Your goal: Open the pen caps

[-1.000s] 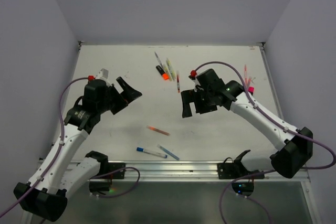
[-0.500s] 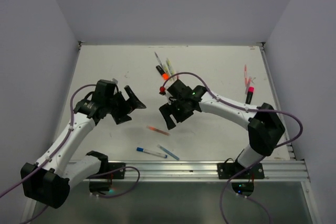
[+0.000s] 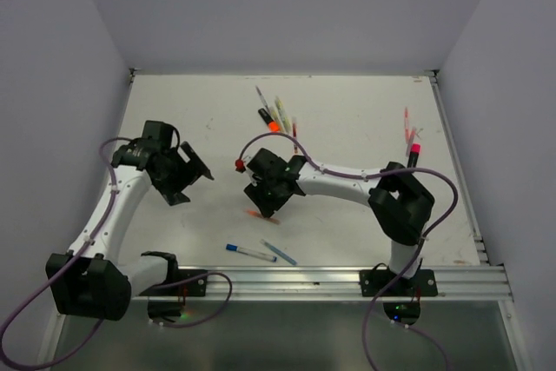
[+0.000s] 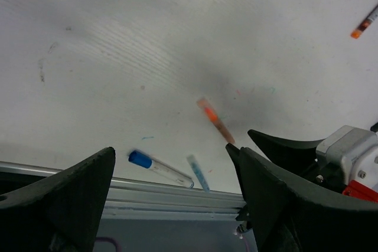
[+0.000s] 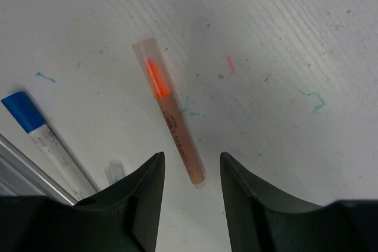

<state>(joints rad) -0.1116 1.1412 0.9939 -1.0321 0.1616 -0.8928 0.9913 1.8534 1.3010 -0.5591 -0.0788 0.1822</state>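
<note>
An orange pen (image 5: pixel 177 128) lies flat on the white table, a clear cap (image 5: pixel 149 57) over its orange tip. My right gripper (image 5: pixel 192 172) hovers over the pen's uncapped end, jaws open and narrowed, the end lying between the fingertips without touching them. From above, the right gripper (image 3: pixel 265 204) hides only part of that pen (image 3: pixel 256 214). My left gripper (image 3: pixel 193 187) hangs wide open to the left with nothing in it. The left wrist view shows the orange pen (image 4: pixel 215 121) and a pen with a blue cap (image 4: pixel 140 158).
A blue-capped pen (image 3: pixel 250 252) and a light blue pen (image 3: pixel 280 252) lie near the front rail (image 3: pixel 287 280). Several pens and highlighters (image 3: pixel 274 115) are clustered at the back. Pink pens (image 3: pixel 410 141) lie at the right edge. Walls close in on three sides.
My right arm swung left and down over the orange pen and its jaws narrowed. The left gripper pulled back to the left, still open.
</note>
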